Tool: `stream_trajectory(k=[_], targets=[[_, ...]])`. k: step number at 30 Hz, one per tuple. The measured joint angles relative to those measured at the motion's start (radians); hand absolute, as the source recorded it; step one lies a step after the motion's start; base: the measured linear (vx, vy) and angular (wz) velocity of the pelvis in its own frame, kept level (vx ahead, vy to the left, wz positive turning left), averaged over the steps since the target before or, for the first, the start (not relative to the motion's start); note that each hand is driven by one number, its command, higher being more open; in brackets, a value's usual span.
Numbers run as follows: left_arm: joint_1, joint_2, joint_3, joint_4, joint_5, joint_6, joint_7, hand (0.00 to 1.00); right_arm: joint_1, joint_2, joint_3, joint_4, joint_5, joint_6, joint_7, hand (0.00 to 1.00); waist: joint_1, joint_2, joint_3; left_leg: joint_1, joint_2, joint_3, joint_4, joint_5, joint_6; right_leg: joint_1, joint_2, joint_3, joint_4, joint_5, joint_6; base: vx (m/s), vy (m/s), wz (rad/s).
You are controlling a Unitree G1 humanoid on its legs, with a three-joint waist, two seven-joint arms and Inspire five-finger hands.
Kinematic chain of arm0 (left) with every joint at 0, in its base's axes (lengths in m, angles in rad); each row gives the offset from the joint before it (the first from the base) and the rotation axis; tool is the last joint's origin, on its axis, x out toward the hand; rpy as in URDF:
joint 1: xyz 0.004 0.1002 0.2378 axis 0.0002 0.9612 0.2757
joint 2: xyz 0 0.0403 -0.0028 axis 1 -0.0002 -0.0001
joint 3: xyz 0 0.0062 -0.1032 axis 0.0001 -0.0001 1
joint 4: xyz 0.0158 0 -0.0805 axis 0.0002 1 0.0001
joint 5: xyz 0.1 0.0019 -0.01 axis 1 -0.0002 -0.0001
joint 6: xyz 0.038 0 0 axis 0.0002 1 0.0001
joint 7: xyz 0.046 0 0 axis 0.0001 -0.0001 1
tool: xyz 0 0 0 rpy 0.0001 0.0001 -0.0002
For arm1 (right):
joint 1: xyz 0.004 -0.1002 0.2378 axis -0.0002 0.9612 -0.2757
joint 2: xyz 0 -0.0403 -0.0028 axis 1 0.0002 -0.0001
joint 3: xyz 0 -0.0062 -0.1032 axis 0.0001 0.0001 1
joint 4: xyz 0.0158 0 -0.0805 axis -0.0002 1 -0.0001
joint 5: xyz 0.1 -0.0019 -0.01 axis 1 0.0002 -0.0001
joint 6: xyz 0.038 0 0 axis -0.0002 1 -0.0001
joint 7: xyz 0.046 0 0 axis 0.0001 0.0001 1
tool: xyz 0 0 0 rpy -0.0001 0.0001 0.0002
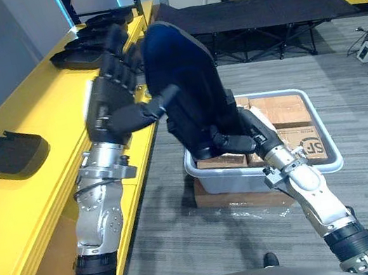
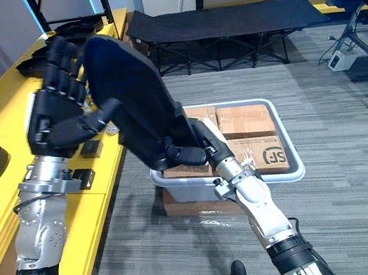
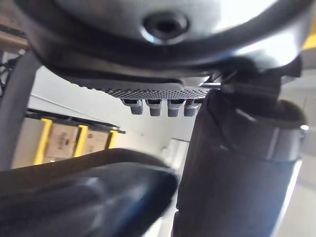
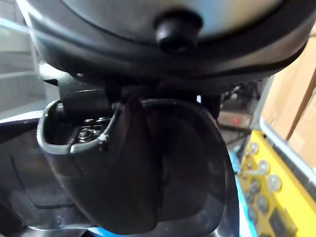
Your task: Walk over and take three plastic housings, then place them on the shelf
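- The housing (image 1: 183,73) is in the middle of the frame, in the air between the shelf (image 1: 46,204) on the left and the tub (image 1: 238,181) at lower right.
- Its long axis runs nearly upright. The top leans toward the upper left of the frame and the low end points at the lower right.
- The right hand (image 1: 238,141) has the low end, with fingers and thumb curled round the rim. Its wrist view shows the dark shell pressed close against the palm.
- The left hand (image 1: 111,107) stands just left of the housing, palm toward it and fingers straight and pointing up. Its thumb (image 1: 154,107) reaches right to the housing's near edge.
- The thumb tip seems to touch the edge, but the left wrist view is too close to be sure.
- The shelf lies to the left of the housing, so the placing move probably goes left across the frame. The left hand is nearer the shelf and the right hand carries the weight.
- A lone housing (image 1: 5,155) lies flat on the shelf at mid left. A row (image 1: 91,36) of more dark housings sits on the shelf at upper left.
- Bare yellow shelf shows between the lone housing and the row, which looks like the likely place to set this one down.
- The tub holds cardboard boxes (image 1: 279,110) packed side by side. I see no housings in it, though the held housing and the right hand cover its left part.
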Motion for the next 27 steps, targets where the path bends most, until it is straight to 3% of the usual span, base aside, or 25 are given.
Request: stream_trajectory(k=[5,10,17,27], targets=[[0.025,-0.051,0.062,0.0,-0.155,-0.023,-0.057,1.0,0.031,0.03,-0.08,0.007,-0.027,0.003,-0.094,0.0,-0.007,0.0,0.0,0.002,0.0,0.003,0.0,0.0,0.0,-0.001,0.0,0.003,0.0,0.0,0.0,0.0,0.0,-0.01],[0.048,-0.079,0.074,0.03,-0.163,0.023,-0.122,1.0,0.047,0.036,-0.131,0.007,-0.031,0.002,-0.156,0.0,-0.006,0.001,-0.001,0.001,0.0,0.008,0.0,0.0,0.0,-0.006,0.0,0.009,0.0,0.0,0.0,0.0,0.0,-0.03],[0.077,-0.082,0.069,0.085,-0.042,0.104,-0.176,1.0,0.052,0.037,-0.151,0.006,-0.013,-0.018,-0.183,0.0,-0.006,0.01,-0.006,0.0,0.0,0.012,0.0,-0.001,0.0,-0.01,0.0,0.012,0.0,0.001,0.001,0.0,0.0,0.0],[0.116,-0.075,-0.033,0.132,0.093,0.115,-0.168,1.0,0.051,0.063,-0.157,-0.134,0.01,-0.02,-0.17,0.0,-0.003,0.014,-0.008,-0.004,0.0,0.018,0.024,-0.02,0.0,-0.009,0.0,0.02,0.0,0.001,0.002,0.0,0.0,-0.01]])
